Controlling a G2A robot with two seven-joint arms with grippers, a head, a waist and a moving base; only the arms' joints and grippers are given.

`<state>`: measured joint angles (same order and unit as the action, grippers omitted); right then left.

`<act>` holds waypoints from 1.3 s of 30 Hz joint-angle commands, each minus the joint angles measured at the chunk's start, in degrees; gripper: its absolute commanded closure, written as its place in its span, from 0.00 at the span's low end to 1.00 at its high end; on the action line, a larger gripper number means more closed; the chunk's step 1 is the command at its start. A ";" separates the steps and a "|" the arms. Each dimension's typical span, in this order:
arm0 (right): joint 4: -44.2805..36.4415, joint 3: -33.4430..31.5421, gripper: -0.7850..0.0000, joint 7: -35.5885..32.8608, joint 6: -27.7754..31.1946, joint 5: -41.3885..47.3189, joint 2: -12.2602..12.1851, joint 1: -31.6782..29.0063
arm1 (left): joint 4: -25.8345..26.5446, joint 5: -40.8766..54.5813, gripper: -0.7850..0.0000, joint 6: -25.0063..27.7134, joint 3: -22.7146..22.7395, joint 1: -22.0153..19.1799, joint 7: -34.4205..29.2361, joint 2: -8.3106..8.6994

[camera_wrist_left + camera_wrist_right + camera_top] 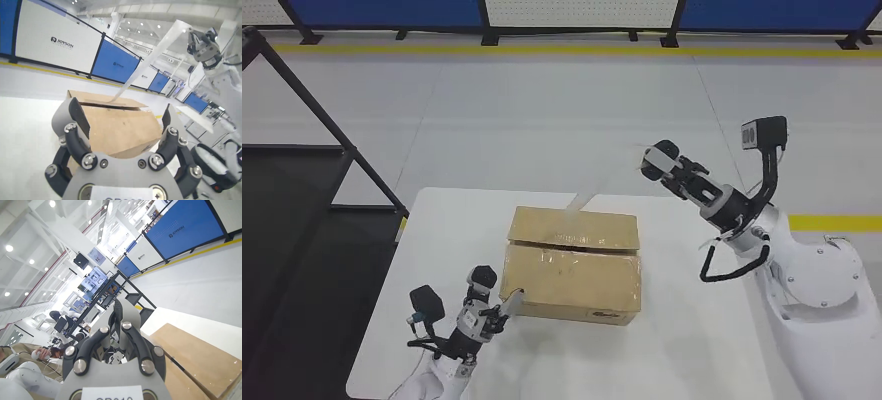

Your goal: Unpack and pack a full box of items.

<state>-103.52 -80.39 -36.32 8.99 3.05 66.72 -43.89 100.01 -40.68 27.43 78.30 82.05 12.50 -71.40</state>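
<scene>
Looks like the untaping step: box (572,270) on the desk (692,340), right hand (654,162) clamped on the tape strip (151,56) pulled up off the box's top seam, left hand (121,111) spread open at the box's near corner, probably gotta rip that strip clear next.

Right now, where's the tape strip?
Left wrist view: the tape strip stretches from the top seam of the cardboard box to the right gripper, which pinches its end beyond the box's far right corner.
</scene>
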 commanded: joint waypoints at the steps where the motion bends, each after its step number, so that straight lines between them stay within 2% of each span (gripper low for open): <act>1: -0.95 -0.18 1.00 -0.18 1.15 -0.15 -0.07 0.20 | 0.27 11.28 0.00 -0.75 0.23 -0.46 -4.92 -0.05; 5: -2.03 -0.10 1.00 -0.73 4.75 -0.06 -0.20 -0.07 | 1.88 29.18 0.00 -5.70 1.90 -1.77 -17.28 0.14; 9: -0.95 0.18 1.00 -2.68 9.08 1.36 -0.33 0.24 | 3.29 40.73 0.00 -8.26 3.86 -1.90 -24.30 0.39; 10: -0.13 0.37 1.00 -2.85 10.69 2.31 -0.32 0.32 | 3.66 44.98 0.00 -9.81 4.61 -2.14 -28.19 0.56; 15: 3.24 1.26 1.00 -7.09 18.84 7.42 -0.39 2.13 | 4.81 54.16 0.00 -14.81 8.51 -3.08 -38.29 1.29; 19: 7.10 1.59 1.00 -9.52 23.80 13.42 -0.40 4.16 | 4.42 66.07 0.00 -23.56 10.80 -4.69 -49.40 1.88; 21: 8.29 1.96 1.00 -10.84 25.27 15.64 -0.39 5.08 | 3.65 68.45 0.00 -27.69 11.30 -5.20 -52.22 2.11; 32: 9.47 2.08 1.00 -11.42 25.34 16.68 -0.44 5.68 | 3.67 68.50 0.00 -27.68 11.28 -5.13 -51.94 2.10; 39: 9.23 2.70 1.00 -10.31 28.96 15.42 -0.49 4.17 | 3.56 72.01 0.00 -33.60 7.86 -6.22 -53.22 2.01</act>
<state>-94.42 -77.80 -46.42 37.54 18.54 66.23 -39.77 103.68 31.54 -5.57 86.38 76.06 -40.68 -69.42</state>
